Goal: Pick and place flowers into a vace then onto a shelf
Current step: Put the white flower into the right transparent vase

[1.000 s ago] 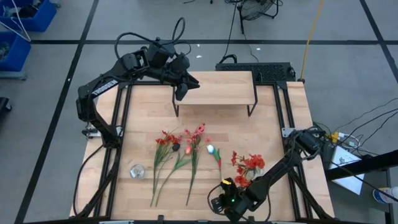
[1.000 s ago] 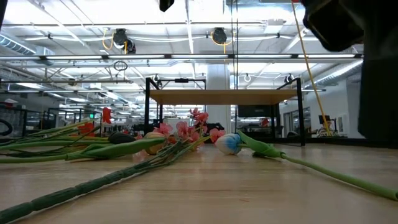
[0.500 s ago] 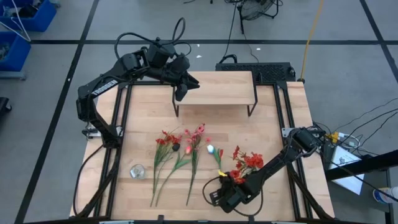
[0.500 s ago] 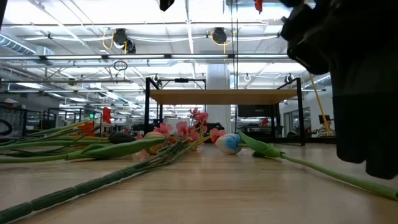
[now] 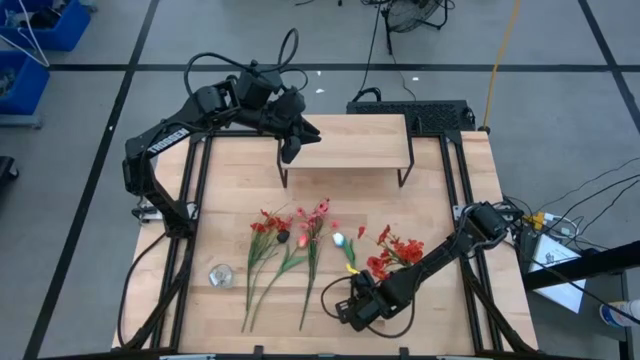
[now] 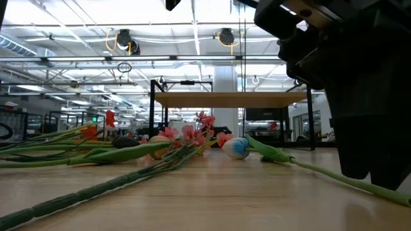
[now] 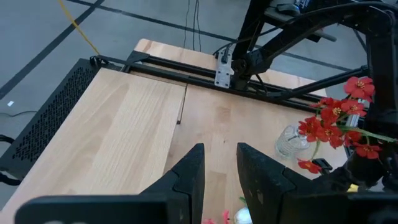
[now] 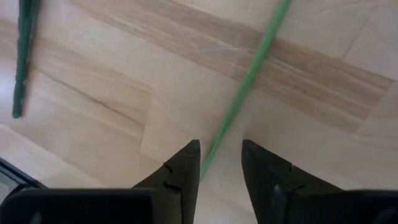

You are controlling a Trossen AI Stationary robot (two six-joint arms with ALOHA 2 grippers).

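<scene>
Pale wood-grain tabletop (image 5: pixel 440 200) under thin green flowers (image 5: pixel 290 255).

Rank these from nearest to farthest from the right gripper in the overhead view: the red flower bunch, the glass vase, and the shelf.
From the right gripper, near the table's front edge:
1. Red flower bunch, just beside it along the right arm.
2. Glass vase, off to the left near the front.
3. Shelf, at the table's back.

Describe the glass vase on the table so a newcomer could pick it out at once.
Start at the wooden table in the high view and go to its near-left area, left of the flowers lying in a row. There stands the vase, a small round clear glass thing. Unlike its neighbours it is transparent, with no green stem or red blossom.
</scene>
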